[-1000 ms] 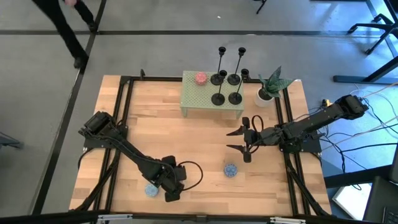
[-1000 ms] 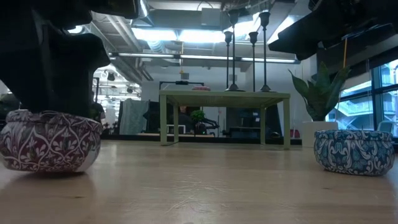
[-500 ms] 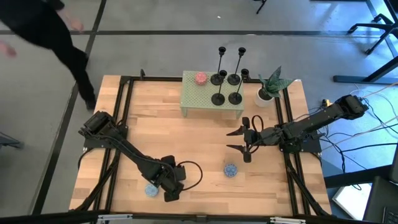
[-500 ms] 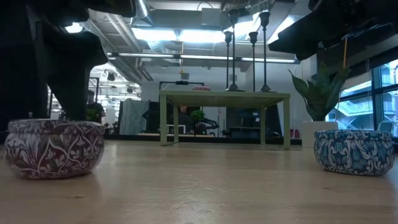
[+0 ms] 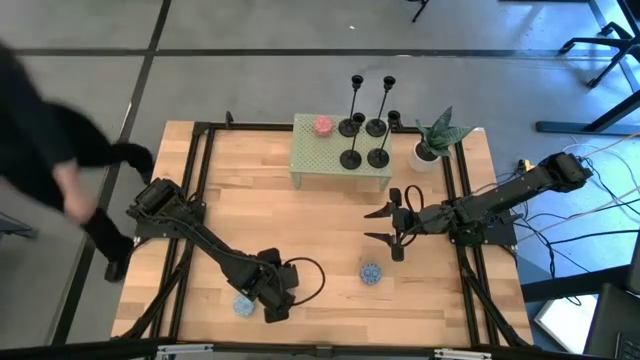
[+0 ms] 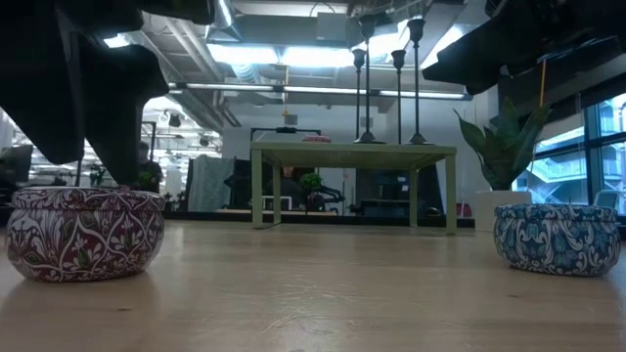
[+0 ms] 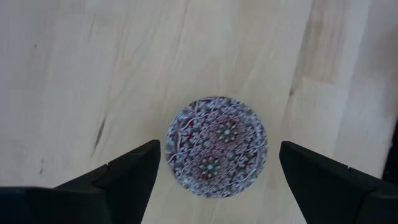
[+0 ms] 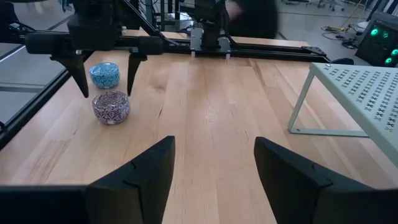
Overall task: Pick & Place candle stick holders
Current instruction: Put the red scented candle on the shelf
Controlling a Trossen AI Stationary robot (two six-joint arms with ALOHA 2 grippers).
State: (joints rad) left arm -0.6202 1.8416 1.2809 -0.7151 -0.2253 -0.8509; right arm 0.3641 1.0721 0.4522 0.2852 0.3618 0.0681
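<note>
The 4 candle stick holders are seen upright on the green stand, beside its pink disc. The left pincer is held released above a red patterned tin, well apart from the stand. The right pincer is spread empty just before the stand; a stem is best approached squarely and gripped low.

One camera looks straight down; another looks level from the table surface. Both see the green stand at the far side.
</note>
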